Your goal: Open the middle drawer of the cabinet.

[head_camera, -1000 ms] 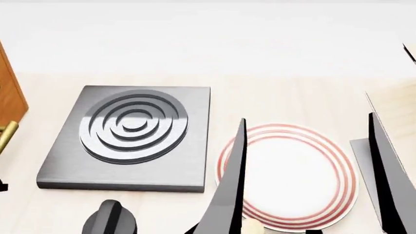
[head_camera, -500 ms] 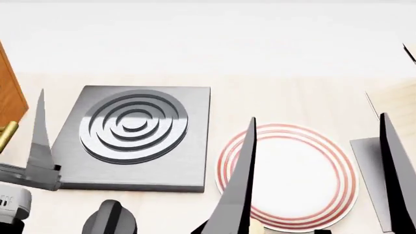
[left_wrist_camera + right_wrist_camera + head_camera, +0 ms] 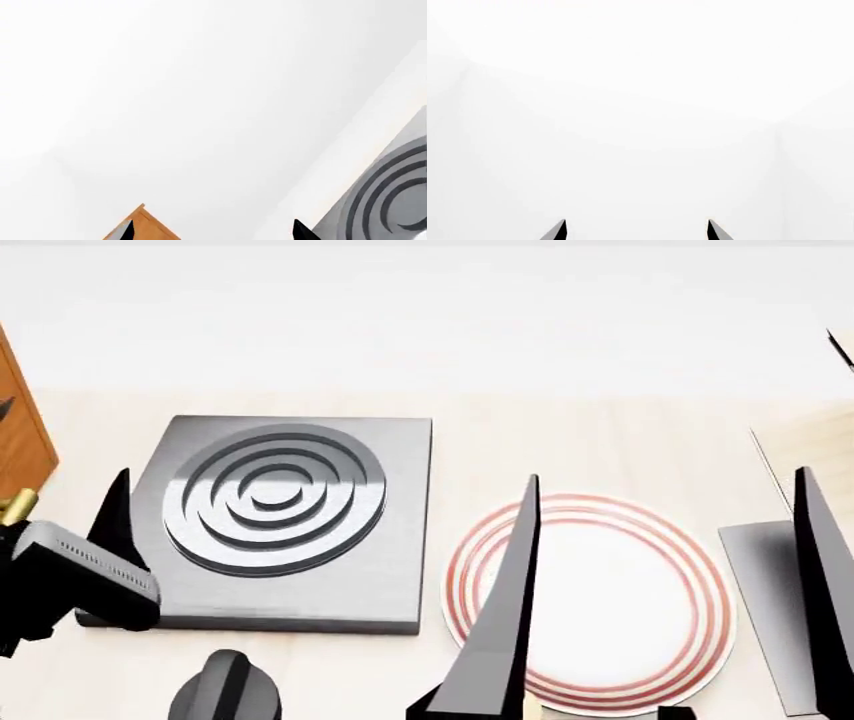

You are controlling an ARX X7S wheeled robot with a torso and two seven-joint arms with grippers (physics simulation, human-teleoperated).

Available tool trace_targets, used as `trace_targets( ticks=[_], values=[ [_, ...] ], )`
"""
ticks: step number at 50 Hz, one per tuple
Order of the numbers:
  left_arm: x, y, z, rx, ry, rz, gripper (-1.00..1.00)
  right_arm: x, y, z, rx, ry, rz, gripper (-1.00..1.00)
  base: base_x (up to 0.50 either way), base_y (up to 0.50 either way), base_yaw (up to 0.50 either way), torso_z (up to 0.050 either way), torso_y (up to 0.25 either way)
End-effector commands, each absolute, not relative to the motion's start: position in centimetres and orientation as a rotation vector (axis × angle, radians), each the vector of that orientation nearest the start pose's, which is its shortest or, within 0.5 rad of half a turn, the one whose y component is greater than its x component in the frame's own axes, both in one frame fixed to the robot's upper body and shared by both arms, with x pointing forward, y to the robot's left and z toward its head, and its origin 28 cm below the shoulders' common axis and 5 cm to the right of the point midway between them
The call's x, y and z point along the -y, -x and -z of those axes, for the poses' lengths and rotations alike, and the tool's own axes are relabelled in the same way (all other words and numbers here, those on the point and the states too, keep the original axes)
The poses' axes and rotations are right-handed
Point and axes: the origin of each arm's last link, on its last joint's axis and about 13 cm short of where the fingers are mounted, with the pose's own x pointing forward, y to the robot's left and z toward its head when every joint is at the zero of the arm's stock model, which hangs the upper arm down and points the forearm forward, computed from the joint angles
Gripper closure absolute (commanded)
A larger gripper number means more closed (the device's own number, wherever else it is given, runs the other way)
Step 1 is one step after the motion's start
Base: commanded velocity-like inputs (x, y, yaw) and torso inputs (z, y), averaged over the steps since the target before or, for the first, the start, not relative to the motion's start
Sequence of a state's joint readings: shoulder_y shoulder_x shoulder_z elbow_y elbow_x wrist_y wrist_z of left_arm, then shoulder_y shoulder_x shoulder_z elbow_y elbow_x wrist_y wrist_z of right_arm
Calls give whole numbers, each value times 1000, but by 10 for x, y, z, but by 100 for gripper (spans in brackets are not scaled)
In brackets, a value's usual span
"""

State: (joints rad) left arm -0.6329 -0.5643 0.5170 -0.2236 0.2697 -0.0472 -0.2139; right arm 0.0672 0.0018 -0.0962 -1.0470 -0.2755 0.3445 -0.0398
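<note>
The orange-brown cabinet (image 3: 19, 435) shows only as a strip at the far left edge of the head view, with one brass handle end (image 3: 16, 508) below it. I cannot tell which drawer that handle belongs to, and the middle drawer's front is out of view. My left gripper (image 3: 63, 445) is open and empty just right of the cabinet's edge. One finger (image 3: 118, 512) stands over the stove plate's left rim. The left wrist view shows the left gripper (image 3: 213, 232) with jaws apart and a cabinet corner (image 3: 145, 226). My right gripper (image 3: 667, 480) is open wide over the plate, and it also shows in the right wrist view (image 3: 636, 231).
A grey stove plate (image 3: 274, 510) with concentric rings lies left of centre; it also shows in the left wrist view (image 3: 390, 200). A white plate (image 3: 601, 590) with red rings lies to its right. A black knob (image 3: 227, 690) is at the front. Pale wood (image 3: 817, 445) and a grey slab (image 3: 758, 580) are at the right.
My left gripper has come up into the head view at the left and moved toward the cabinet's edge. My right gripper has drifted slightly right and stays open.
</note>
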Motion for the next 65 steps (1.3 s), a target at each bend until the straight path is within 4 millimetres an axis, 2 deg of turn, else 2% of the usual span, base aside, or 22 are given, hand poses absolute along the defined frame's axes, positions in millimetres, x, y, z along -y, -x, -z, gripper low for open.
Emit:
trace_targets(
  ticks=[1,12,25,50,62,64,65],
  values=[
    [-318,-349,-111,214,-1069,-34,-100,95,-154,-205,773,197,59,-100,0,0,0,0,0],
    [-339,-369,-90,128,-1167,-65,-100,95,-154,-205,772,196,62,-100,0,0,0,0,0],
    [-348,-368,-81,65,-1222,-79,-100,96,-154,-205,774,197,64,-100,0,0,0,0,0],
    [-365,-371,-97,-64,-1271,-74,-100,96,-154,-205,772,196,59,-100,0,0,0,0,0],
    [-372,-376,-114,-42,-1429,-43,-100,95,-155,-205,768,193,55,-100,0,0,0,0,0],
    [-373,-377,-116,-51,-1413,-44,-100,95,-155,-205,767,193,55,-100,0,0,0,0,0],
    [-374,-377,-119,-34,-1461,-40,-100,95,-155,-205,766,193,55,-100,0,0,0,0,0]
  ],
)
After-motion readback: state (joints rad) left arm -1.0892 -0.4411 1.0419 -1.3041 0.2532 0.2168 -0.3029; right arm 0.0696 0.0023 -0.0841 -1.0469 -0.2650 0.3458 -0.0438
